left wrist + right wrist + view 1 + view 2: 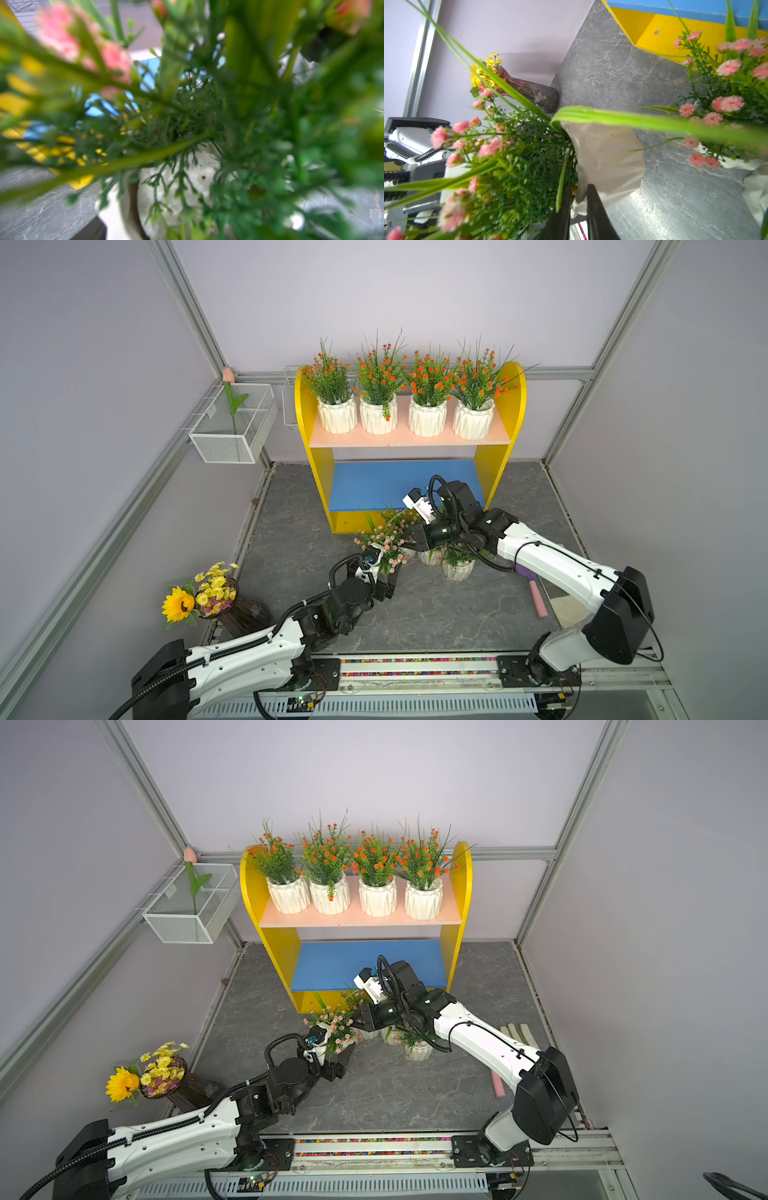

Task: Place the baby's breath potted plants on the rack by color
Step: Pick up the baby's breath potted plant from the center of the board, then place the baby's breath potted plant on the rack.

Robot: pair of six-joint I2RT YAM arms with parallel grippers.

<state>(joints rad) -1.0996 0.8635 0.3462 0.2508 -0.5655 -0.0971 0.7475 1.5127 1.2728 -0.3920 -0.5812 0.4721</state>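
Green sprigs [228, 104] blur against the left wrist lens, so we cannot tell how the left gripper [390, 574] holds. The right wrist view shows the right gripper [579, 197], its dark fingers [598, 218] flanking the rim of a pink-bloom pot [608, 158] over the table [623, 62]. We cannot tell whether they pinch. Farther back, four orange-bloom plants [376, 418] line the upper board of the rack [322, 472].

We see the rack [515, 414] upright at the back of the bench [436, 614], with yellow round-topped sides, a pale pink upper board [409, 439] and a blue lower board [374, 485]. Four orange-bloom plants [377, 418] stand upright in a close row on the upper board, each in a white faceted pot. The pink-bloom plants [386, 537] crowd together on the bench just before the rack's foot, sprigs tangled, so we cannot count them surely. At the cluster's right end one white pot [458, 571] stands upright.
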